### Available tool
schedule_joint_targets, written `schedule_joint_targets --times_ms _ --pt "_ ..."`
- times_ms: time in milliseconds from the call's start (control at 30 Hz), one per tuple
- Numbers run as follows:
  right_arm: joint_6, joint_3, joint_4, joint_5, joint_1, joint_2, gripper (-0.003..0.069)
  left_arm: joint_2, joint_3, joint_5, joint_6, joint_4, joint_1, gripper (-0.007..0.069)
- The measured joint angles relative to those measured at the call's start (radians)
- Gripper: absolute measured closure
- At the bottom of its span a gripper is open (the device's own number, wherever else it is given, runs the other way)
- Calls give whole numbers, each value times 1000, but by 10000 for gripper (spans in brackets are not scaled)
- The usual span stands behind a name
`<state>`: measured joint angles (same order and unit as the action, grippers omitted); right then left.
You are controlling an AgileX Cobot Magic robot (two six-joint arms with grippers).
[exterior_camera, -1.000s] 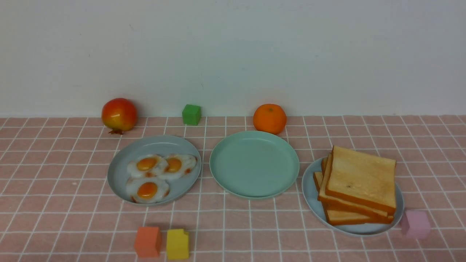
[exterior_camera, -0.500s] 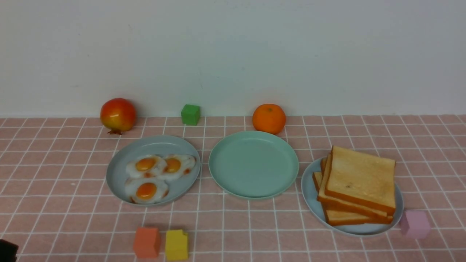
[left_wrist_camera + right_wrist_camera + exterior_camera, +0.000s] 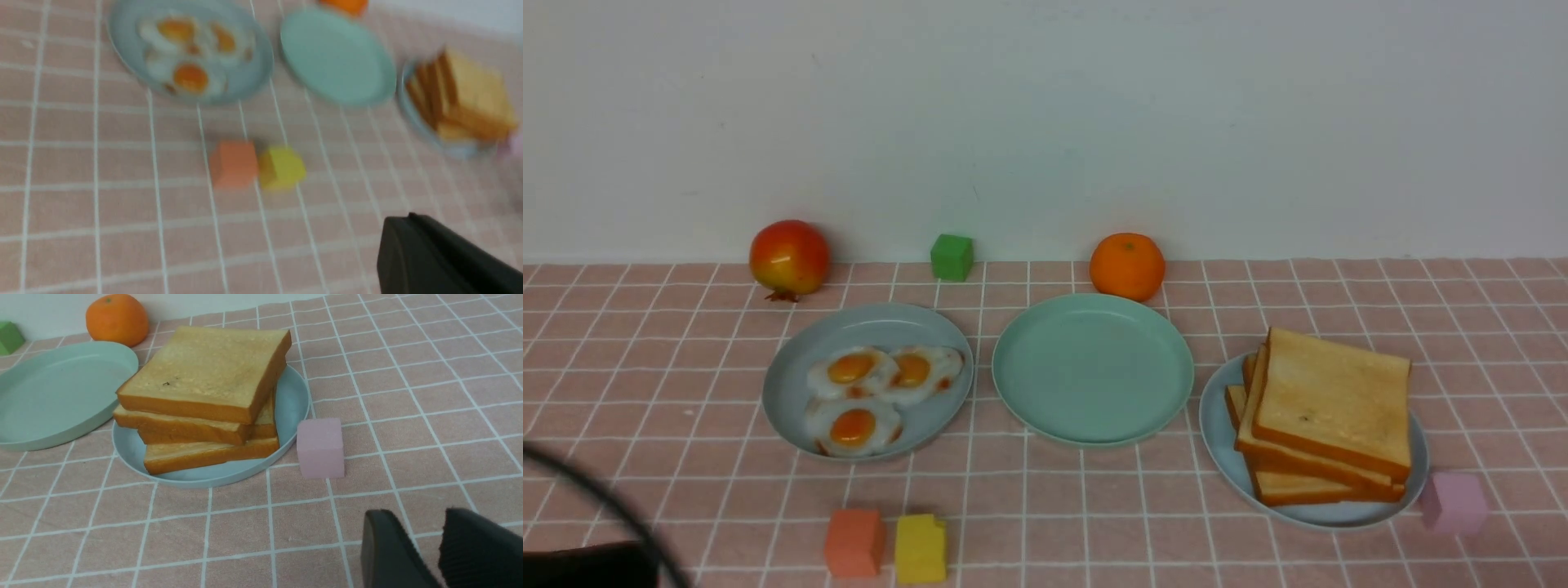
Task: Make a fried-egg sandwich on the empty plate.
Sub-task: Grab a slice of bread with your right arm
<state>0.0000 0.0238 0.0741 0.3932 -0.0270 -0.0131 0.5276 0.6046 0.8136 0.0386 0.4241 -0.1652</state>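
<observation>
**Task at its start; nothing is assembled.** The plate (image 3: 1093, 369) is bare and no sandwich exists yet. All the toast (image 3: 1327, 408) lies stacked on a grey plate (image 3: 1339, 514), near and ahead of the right gripper (image 3: 425, 526). Its jaws stand narrowly apart around nothing. Three eggs (image 3: 874, 392) rest on a second grey plate (image 3: 866, 327), well ahead of the left gripper (image 3: 404, 232), which is closed and empty. The plate sits ahead and inward of each gripper. Left to do, by judgement: one slice onto the plate, an egg on it, then a second slice on top.
</observation>
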Motion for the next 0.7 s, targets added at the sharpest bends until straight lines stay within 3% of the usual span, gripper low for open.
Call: schedule_joint_targets --times_ms 133,267,367,467,600,667,700 --pt "0 0 0 0 0 0 419 174 89 15 -6 -60 -61 612" --pt "0 0 0 0 0 0 419 338 138 -93 -6 -85 -71 612" --pt "0 0 0 0 0 0 419 438 188 -57 -9 -81 -71 612" --pt "0 0 0 0 0 0 419 610 305 63 -92 -80 -71 612" --pt "0 0 -2 -7 0 0 419 710 363 91 -144 -45 -71 612" --pt "25 0 21 -17 0 0 419 715 365 85 -157 -30 -71 612" --pt "90 3 108 -43 0 0 419 719 369 82 -186 -5 -71 612"
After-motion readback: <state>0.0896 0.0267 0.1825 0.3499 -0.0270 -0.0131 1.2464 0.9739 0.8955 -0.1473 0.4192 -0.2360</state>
